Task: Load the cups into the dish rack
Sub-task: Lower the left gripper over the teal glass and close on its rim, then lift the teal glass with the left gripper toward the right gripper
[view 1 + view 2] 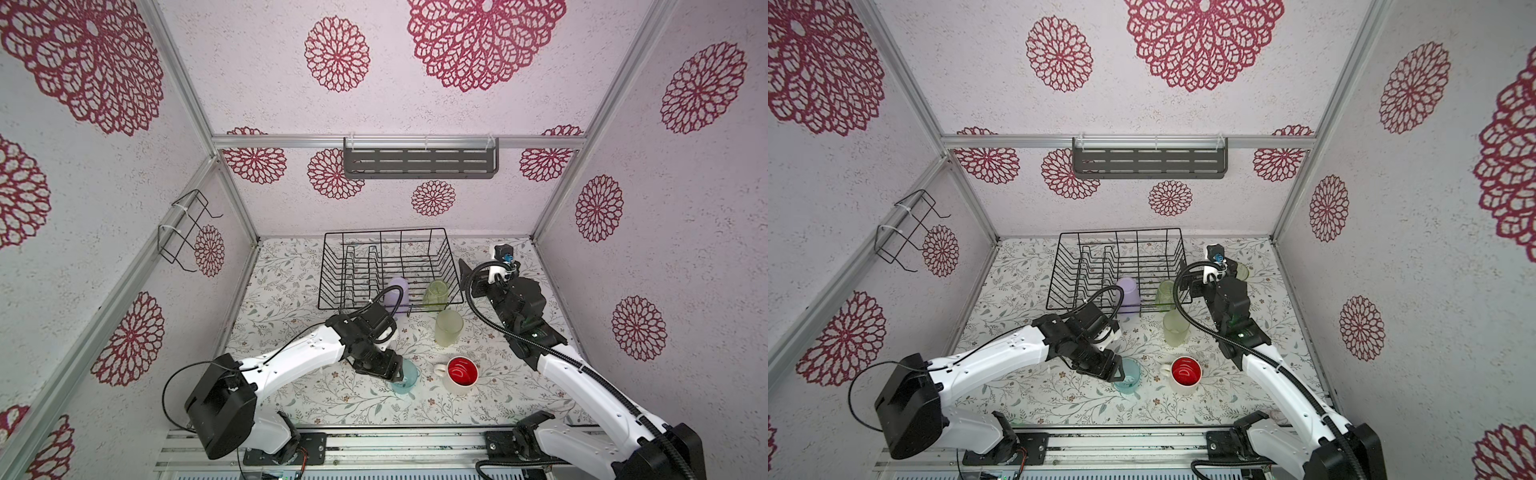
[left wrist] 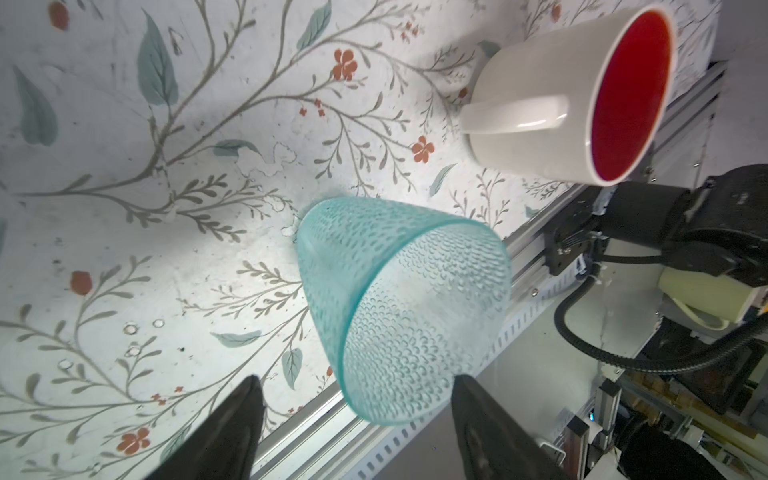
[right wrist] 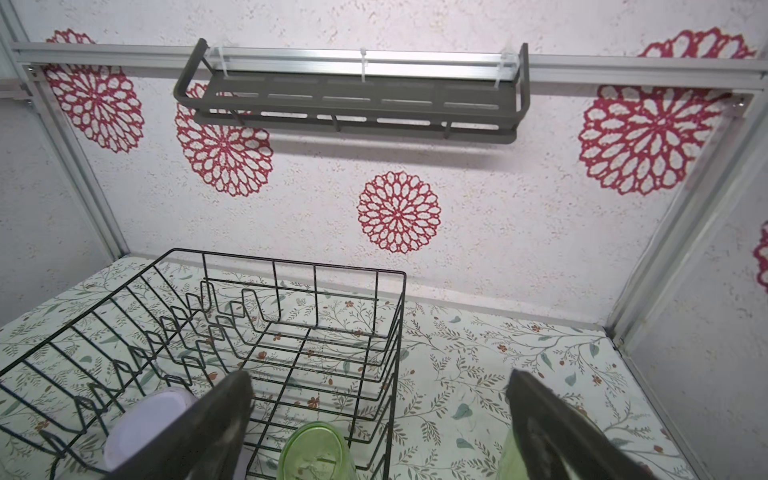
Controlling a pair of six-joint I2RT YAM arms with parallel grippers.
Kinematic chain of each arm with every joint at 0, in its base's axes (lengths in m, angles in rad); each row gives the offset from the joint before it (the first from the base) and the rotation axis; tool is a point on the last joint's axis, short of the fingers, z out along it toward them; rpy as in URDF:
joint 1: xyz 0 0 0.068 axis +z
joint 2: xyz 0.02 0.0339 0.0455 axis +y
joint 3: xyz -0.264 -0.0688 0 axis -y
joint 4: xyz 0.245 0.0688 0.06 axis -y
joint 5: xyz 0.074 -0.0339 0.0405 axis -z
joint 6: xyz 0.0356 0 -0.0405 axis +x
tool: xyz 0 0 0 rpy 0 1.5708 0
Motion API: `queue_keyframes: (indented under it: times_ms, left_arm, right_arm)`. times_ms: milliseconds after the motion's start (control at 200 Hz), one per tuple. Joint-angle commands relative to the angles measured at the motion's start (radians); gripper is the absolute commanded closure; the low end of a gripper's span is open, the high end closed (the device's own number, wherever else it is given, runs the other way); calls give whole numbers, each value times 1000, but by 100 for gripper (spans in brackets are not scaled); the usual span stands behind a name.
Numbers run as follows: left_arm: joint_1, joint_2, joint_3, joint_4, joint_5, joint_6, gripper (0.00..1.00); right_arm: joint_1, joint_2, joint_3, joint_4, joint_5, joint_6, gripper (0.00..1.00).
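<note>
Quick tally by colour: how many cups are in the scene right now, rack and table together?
Lilac tumbler: 1
Clear-green glasses: 2
Frosted pale-green tumbler: 1
Light-blue cup: 1
Cream mug, red inside: 1
Total: 6

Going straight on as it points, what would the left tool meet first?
Most likely the light-blue cup, right ahead of the left tool, between its open fingers; the cream mug lies off that line.
</note>
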Motion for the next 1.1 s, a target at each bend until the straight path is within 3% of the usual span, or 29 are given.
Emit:
queue_keyframes:
  times_ms: [0, 110, 235, 500, 661, 936, 1016, 1096]
  left_arm:
    - [-14, 40, 42, -12, -41, 2, 30]
    - [-14, 63, 36, 6, -30, 5, 47]
    - [-14, 83, 56, -20, -85, 7, 51]
    - [-24, 100, 31, 38, -77, -39, 74]
    - [-25, 51, 21, 43, -67, -38, 99]
    - [18, -151, 62, 31, -17, 9, 100]
    - [75, -225, 38, 87, 82, 10, 100]
    - [160, -283, 9, 152, 198, 6, 100]
  right_arm:
    - [-3, -37, -4, 56, 86, 52, 1]
    - [-3, -45, -1, 36, 96, 61, 1]
    - [-3, -55, -10, 46, 108, 81, 1]
    - [-4, -63, -29, 77, 90, 87, 1]
    - [-4, -62, -21, 58, 78, 83, 1]
    - [-3, -103, -76, 140, -23, 63, 2]
    - [-3, -102, -100, 186, -25, 71, 2]
    - [-3, -100, -117, 224, -130, 30, 2]
